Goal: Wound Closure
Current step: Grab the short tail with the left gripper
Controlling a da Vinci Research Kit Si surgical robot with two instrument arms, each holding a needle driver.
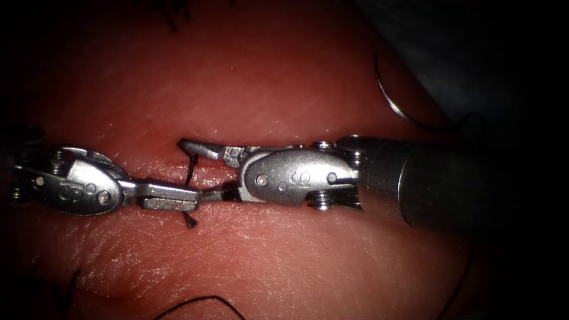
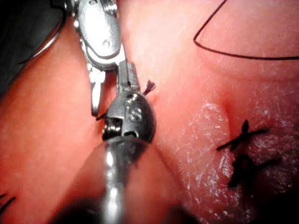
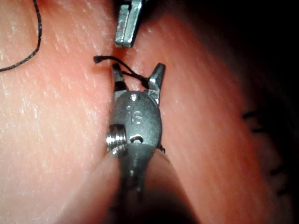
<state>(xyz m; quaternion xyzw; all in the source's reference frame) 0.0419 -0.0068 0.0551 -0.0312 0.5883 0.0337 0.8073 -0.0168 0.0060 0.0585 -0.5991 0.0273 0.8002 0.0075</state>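
My right tool (image 1: 192, 169) comes in from the right with its jaws open, one jaw on each side of a short dark stitch thread (image 1: 189, 170) that crosses the cut (image 1: 160, 172). In the right wrist view the same thread (image 3: 133, 73) runs between the open jaws of the right tool (image 3: 137, 69). The left tool (image 1: 191, 200) lies tip to tip with it, jaws shut, nothing seen between them. A frayed cut end (image 1: 189, 220) sticks out just beside the left tool (image 2: 128, 81). The curved needle (image 1: 388, 98) lies free on the tissue at the far right, held by neither tool.
A loose loop of thread (image 1: 195, 302) lies on the near tissue, and more thread (image 2: 233, 53) shows in the left wrist view. Finished dark stitches (image 2: 243, 140) sit further along the cut. The tissue edge and dark bench (image 1: 474, 53) are at the far right.
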